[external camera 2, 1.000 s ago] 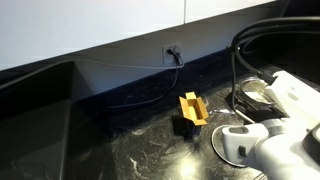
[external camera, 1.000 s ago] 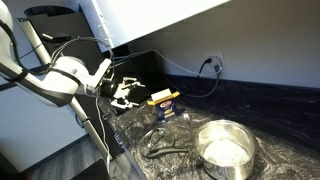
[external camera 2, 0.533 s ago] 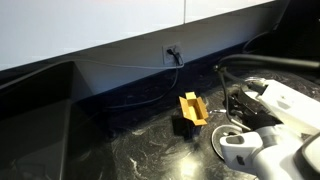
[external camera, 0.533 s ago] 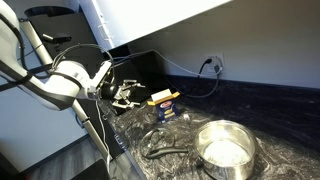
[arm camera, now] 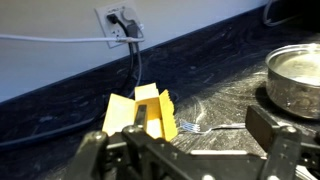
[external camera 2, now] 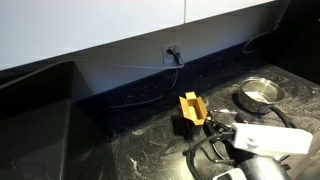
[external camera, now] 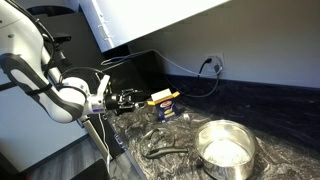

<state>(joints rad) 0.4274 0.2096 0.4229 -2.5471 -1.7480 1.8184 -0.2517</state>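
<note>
Two fingers of the black Robotiq gripper (arm camera: 186,150) stand wide apart with nothing between them, hovering just short of the yellow cardboard box (arm camera: 140,112). The box sits on the dark speckled countertop (arm camera: 60,130) below the white wall socket (arm camera: 120,18). To me this looks like the approach, with no contact yet. A grasp from here would call for lining the jaws across the box's sides, clear of the silver fork (arm camera: 205,127) and the round steel pot (arm camera: 295,75).
</note>
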